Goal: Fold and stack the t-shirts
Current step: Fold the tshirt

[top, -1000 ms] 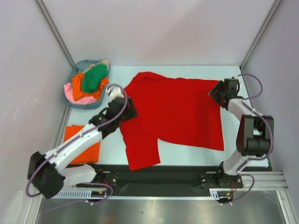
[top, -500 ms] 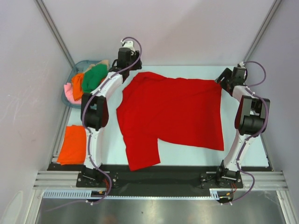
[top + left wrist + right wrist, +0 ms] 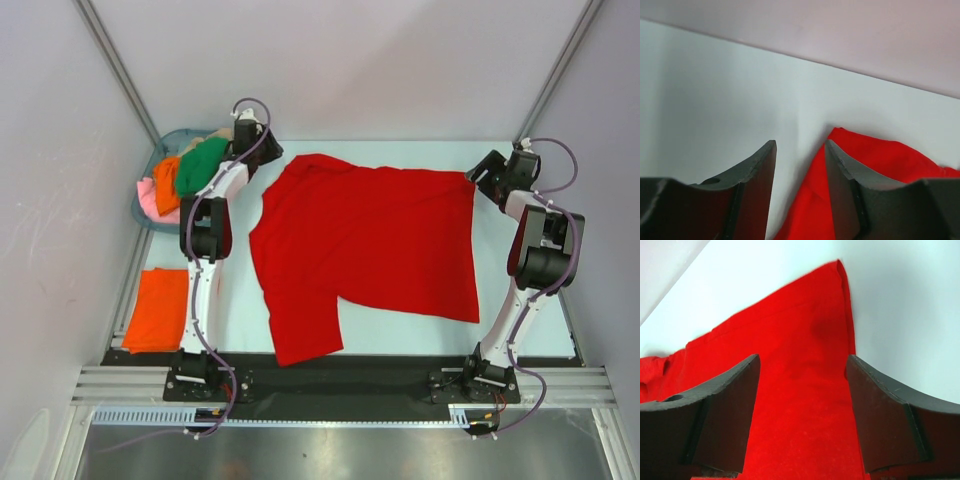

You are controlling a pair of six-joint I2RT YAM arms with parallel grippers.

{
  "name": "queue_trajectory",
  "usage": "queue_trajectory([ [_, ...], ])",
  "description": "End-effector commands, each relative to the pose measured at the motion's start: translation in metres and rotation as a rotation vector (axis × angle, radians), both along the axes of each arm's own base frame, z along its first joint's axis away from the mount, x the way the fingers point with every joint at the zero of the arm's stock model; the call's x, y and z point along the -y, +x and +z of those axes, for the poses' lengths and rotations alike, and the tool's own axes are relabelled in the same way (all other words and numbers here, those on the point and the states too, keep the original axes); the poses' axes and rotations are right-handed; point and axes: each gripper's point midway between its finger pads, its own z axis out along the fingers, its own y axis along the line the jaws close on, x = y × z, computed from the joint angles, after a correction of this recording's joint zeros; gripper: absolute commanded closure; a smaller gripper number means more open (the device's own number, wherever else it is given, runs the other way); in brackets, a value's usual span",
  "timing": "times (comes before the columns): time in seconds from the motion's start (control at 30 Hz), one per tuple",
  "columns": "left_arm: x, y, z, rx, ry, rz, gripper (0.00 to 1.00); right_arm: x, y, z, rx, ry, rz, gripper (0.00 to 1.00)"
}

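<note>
A bright red t-shirt lies spread flat on the middle of the table. My left gripper is open at the shirt's back left corner; in the left wrist view the red cloth lies low between the fingers and behind the right one. My right gripper is open over the shirt's back right corner, and its fingers straddle the cloth in the right wrist view. A folded orange t-shirt lies at the front left. Green, orange, pink and beige shirts are heaped in the basket.
The blue-grey basket stands at the back left, close beside the left arm. Walls close the table at the back and both sides. The black base rail runs along the near edge.
My left arm has swung from the shirt's left edge to the back left corner. My right gripper has moved a little toward the back right. The shirt's left side lies as before.
</note>
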Motion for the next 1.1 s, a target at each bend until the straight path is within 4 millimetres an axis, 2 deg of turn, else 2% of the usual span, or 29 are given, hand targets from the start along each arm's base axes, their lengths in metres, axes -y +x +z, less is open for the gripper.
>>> queue_trajectory([
  [0.0,0.024,0.004,0.012,0.027,-0.129,0.011,0.51,-0.002,0.006,0.034,0.103,0.006,0.028,0.25],
  [0.17,0.025,0.003,0.0,-0.014,-0.182,0.046,0.57,0.0,0.003,0.039,0.111,-0.003,0.027,0.25],
  [0.5,0.029,-0.013,-0.03,-0.157,-0.272,0.111,0.59,0.002,-0.002,0.052,0.162,0.029,0.029,0.25],
  [0.8,0.021,-0.016,-0.03,-0.142,-0.242,0.156,0.54,0.005,-0.003,0.057,0.178,0.038,0.029,0.25],
  [0.97,0.024,-0.02,-0.04,-0.183,-0.263,0.16,0.56,0.004,-0.002,0.053,0.177,0.051,0.026,0.25],
  [1.07,0.027,-0.02,-0.04,-0.184,-0.274,0.149,0.64,0.005,-0.002,0.052,0.175,0.053,0.026,0.24],
])
